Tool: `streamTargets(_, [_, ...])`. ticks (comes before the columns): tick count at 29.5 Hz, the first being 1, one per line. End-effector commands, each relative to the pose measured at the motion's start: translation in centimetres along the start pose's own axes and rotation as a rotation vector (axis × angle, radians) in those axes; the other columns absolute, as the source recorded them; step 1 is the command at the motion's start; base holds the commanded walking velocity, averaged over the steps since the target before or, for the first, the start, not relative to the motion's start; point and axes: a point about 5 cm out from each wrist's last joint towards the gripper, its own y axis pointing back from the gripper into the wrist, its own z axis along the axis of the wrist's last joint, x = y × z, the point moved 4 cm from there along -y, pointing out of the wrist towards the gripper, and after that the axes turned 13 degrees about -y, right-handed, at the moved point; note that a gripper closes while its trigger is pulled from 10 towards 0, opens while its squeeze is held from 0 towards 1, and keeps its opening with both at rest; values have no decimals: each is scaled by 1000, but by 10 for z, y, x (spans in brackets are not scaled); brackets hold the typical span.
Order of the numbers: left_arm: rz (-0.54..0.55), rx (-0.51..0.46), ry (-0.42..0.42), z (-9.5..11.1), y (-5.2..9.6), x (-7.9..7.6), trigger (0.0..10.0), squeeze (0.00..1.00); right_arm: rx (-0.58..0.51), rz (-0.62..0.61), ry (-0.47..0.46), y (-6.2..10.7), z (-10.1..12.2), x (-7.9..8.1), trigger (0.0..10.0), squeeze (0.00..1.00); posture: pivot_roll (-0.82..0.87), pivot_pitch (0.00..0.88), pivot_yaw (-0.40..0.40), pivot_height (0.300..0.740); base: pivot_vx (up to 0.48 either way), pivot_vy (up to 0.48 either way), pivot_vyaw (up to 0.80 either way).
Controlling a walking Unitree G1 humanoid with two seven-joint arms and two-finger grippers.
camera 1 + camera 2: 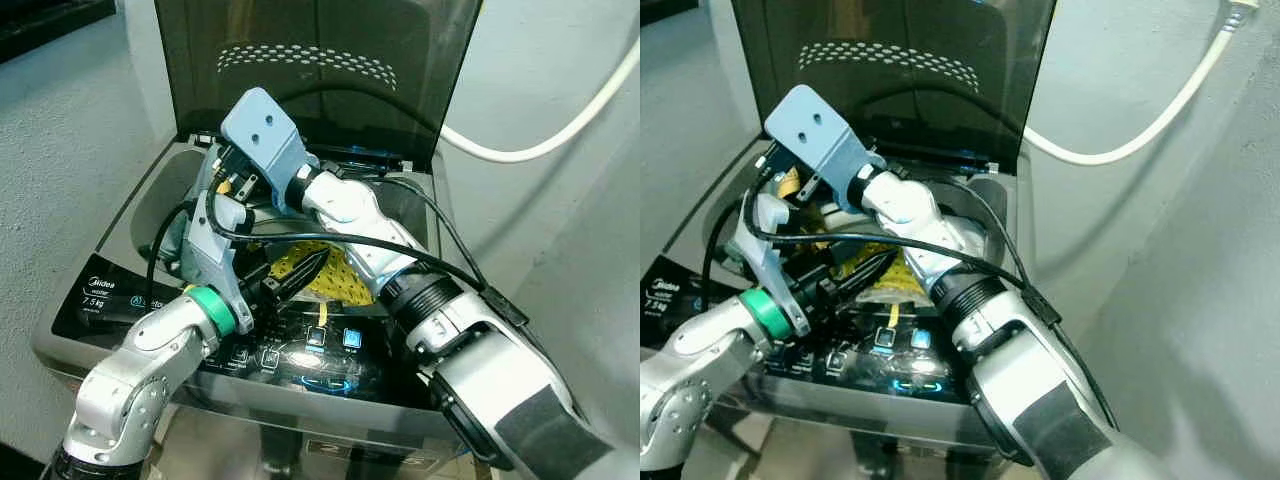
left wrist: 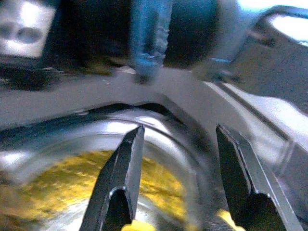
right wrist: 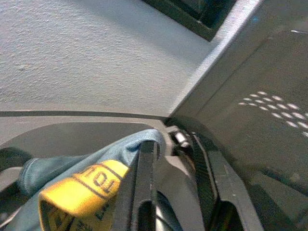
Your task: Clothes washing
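Over the open washer [image 1: 110,290], both arms crowd the drum: right gripper [image 3: 175,159] open beside blue cloth [image 3: 96,154] above it, left gripper [image 2: 175,168] spread over yellow laundry [image 1: 345,275] inside.

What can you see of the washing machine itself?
The washing machine is a grey top-loader with Midea branding. Its dark tinted lid, bearing a pattern of white dots, stands open and upright at the back. The glossy black control panel along the front edge shows lit blue buttons. A yellow garment lies in the drum. Both robot arms reach over the opening.
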Motion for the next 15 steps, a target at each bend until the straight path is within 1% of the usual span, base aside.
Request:
streamTargets(1, [15, -96, -91, 27, 2, 3, 10000, 0, 27, -15, -70, 8, -8, -12, 10000, 1000, 82, 55, 22, 740, 0, 0, 0])
streamTargets(2, [42, -75, -137, 30, 4, 9, 10000, 0, -28, 17, -178, 14, 4, -16, 10000, 1000, 84, 57, 29, 740, 0, 0, 0])
streamTargets(3, [42, -75, -137, 30, 4, 9, 10000, 0, -28, 17, -178, 14, 4, -16, 10000, 1000, 84, 57, 29, 740, 0, 0, 0])
streamTargets(4, [65, -56, -162, 32, 6, 13, 10000, 0, -79, 56, -255, 21, 15, -19, 10000, 1000, 84, 57, 29, 740, 0, 0, 0])
streamTargets(5, [65, -56, -162, 32, 6, 13, 10000, 0, -79, 56, -255, 21, 15, -19, 10000, 1000, 84, 57, 29, 740, 0, 0, 0])
streamTargets(6, [79, -42, -159, 32, 10, 14, 10000, 0, -114, 82, -283, 28, 21, -22, 10000, 1000, 84, 59, 35, 740, 0, 0, 0])
streamTargets(7, [84, -20, -157, 29, 14, 14, 10000, 0, -124, 92, -271, 34, 22, -26, 10000, 1000, 84, 59, 35, 740, 0, 0, 0])
streamTargets(8, [84, -20, -157, 29, 14, 14, 10000, 0, -124, 92, -271, 34, 22, -26, 10000, 1000, 84, 59, 35, 740, 0, 0, 0])
streamTargets(10, [85, 16, -135, 20, 19, 12, 10000, 0, -131, 69, -213, 41, 23, -35, 10000, 1000, 90, 61, 37, 740, 0, 0, 0])
streamTargets(11, [84, 29, -126, 16, 19, 11, 10000, 0, -173, 40, -246, 45, 29, -43, 10000, 0, 92, 59, 37, 740, 0, 0, 0])
streamTargets(13, [77, 47, -119, 9, 16, 7, 10000, 0, -326, 3, -404, 55, 51, -58, 10000, 0, 95, 60, 37, 740, 0, 0, 0])
streamTargets(14, [77, 47, -119, 9, 16, 7, 10000, 0, -326, 3, -404, 55, 51, -58, 10000, 0, 95, 60, 37, 740, 0, 0, 0])
streamTargets(15, [75, 55, -121, 6, 14, 6, 10000, 0, -400, 4, -491, 61, 61, -63, 10000, 0, 93, 58, 39, 740, 0, 0, 0])
